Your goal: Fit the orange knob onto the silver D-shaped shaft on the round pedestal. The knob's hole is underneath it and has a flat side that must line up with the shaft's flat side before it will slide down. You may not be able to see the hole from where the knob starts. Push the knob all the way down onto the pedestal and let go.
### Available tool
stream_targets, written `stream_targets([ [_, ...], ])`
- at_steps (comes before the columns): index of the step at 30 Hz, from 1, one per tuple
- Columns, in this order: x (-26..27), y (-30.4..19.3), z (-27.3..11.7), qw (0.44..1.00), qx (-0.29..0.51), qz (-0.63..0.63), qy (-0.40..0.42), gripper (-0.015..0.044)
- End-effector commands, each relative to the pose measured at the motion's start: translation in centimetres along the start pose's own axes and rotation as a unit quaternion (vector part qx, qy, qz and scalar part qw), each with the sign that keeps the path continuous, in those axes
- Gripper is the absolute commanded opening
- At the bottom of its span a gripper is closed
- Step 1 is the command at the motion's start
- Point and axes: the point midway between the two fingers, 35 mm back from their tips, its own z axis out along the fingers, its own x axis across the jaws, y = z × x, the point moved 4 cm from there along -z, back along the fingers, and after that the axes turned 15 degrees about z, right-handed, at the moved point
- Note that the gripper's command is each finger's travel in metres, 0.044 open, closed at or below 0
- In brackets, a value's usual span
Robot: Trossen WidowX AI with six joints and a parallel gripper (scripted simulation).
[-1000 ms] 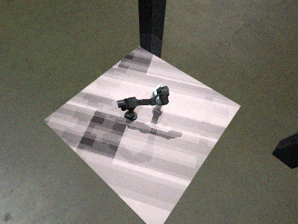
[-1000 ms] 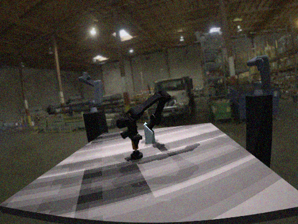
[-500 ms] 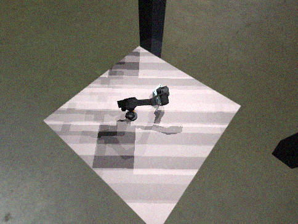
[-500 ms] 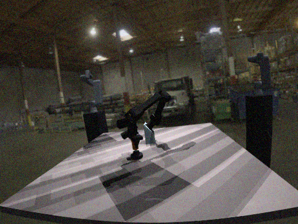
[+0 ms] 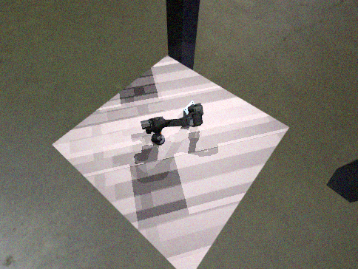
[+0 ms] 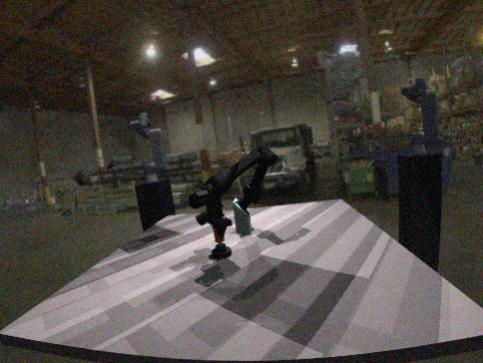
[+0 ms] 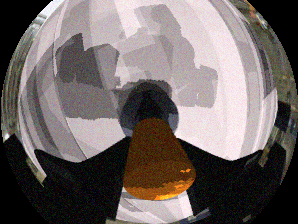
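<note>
Tool around knob, wrist view only.

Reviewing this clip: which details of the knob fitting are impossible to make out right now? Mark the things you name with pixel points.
- Flat side of the hole under the orange knob point(image 6: 217, 235) point(image 7: 159, 165): faces away, wrist view.
- Silver shaft: covered by the knob in the wrist view, too small and dark in the exterior view.
- Pedestal's point(image 5: 158, 139) point(image 6: 220, 251) point(image 7: 129, 116) near part: behind the knob, wrist view.

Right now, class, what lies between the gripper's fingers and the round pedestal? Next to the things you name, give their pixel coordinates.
The orange knob point(image 6: 219, 236) point(image 7: 159, 167), gripped by the fingers, fills the stretch above the pedestal point(image 5: 161, 140) point(image 6: 220, 251); the exterior view shows it.
</note>
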Motion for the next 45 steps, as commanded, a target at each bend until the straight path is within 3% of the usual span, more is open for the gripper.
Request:
stream_targets([
  [1, 0.12, 0.01, -0.24, 0.999, -0.001, -0.037, 0.002, 0.0],
  [5, 0.09, 0.06, -0.15, 0.995, -0.001, -0.099, 0.002, 0.0],
  [35, 0.07, 0.01, -0.23, 0.995, -0.001, -0.099, 0.002, 0.0],
  [45, -0.01, 0.06, -0.05, 0.979, -0.001, -0.202, 0.002, 0.0],
])
